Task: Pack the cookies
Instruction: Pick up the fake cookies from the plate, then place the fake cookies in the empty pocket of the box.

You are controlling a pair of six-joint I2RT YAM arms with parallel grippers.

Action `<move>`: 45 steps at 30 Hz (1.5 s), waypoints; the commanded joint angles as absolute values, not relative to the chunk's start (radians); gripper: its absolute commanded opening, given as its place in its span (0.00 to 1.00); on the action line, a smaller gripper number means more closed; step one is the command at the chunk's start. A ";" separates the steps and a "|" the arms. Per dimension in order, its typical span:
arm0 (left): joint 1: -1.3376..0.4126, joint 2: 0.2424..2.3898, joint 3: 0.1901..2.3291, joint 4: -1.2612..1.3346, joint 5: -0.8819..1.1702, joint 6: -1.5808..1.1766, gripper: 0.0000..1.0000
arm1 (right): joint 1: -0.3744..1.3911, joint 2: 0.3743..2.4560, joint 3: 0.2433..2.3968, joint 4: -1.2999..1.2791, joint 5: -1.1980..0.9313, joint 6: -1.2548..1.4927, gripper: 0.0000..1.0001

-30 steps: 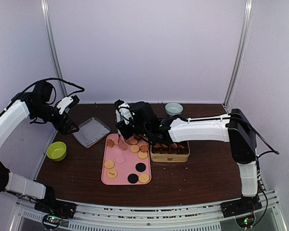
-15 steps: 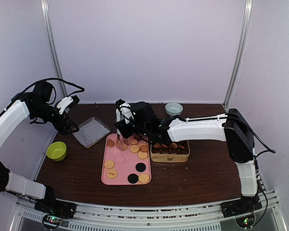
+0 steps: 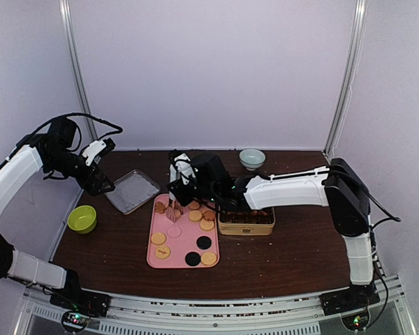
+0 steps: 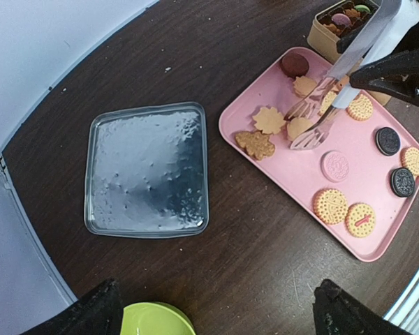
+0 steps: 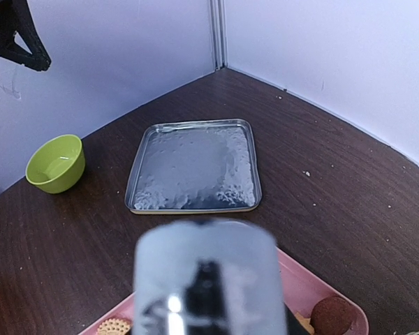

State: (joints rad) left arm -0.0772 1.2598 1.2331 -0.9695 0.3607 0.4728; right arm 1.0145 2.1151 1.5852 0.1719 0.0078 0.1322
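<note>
Several cookies point(image 3: 195, 216) lie on the pink tray point(image 3: 178, 246): tan round ones, two black, one pink, and leaf-shaped ones point(image 4: 269, 120) at the far end. More cookies sit in the gold tin point(image 3: 246, 225). My right gripper point(image 3: 187, 183) is shut on metal tongs point(image 4: 335, 87). The tong tips stand on either side of a tan cookie point(image 4: 300, 128) at the tray's far end. In the right wrist view the tongs point(image 5: 206, 279) are a blur that hides the fingers. My left gripper point(image 3: 109, 167) is open and empty, held high over the table's left side.
A shallow silver tray point(image 3: 132, 190) lies left of the pink tray. A green bowl point(image 3: 82, 218) stands at the left edge and a pale bowl point(image 3: 251, 158) at the back. Crumbs dot the dark table. White walls enclose three sides.
My right arm has sunk a little and the tongs have dipped lower among the cookies at the tray's far end. The left arm has not moved.
</note>
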 commanded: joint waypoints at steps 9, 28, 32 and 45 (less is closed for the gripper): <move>-0.066 1.247 1.246 -0.961 0.395 0.474 0.98 | 1.019 1.764 1.407 0.144 0.094 0.051 0.24; -0.066 1.262 1.262 -0.971 0.427 0.465 0.97 | 1.012 1.450 1.006 0.156 0.206 0.069 0.29; -0.066 1.263 1.263 -0.971 0.431 0.466 0.97 | 1.006 1.461 1.011 0.163 0.209 0.070 0.31; -0.065 1.259 1.253 -0.970 0.436 0.466 0.97 | 1.003 1.461 1.029 0.140 0.203 0.057 0.44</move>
State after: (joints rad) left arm -0.0727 1.2621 1.2335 -0.9707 0.4091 0.4721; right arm 1.0077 1.4689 0.9958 0.1165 0.1837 0.0589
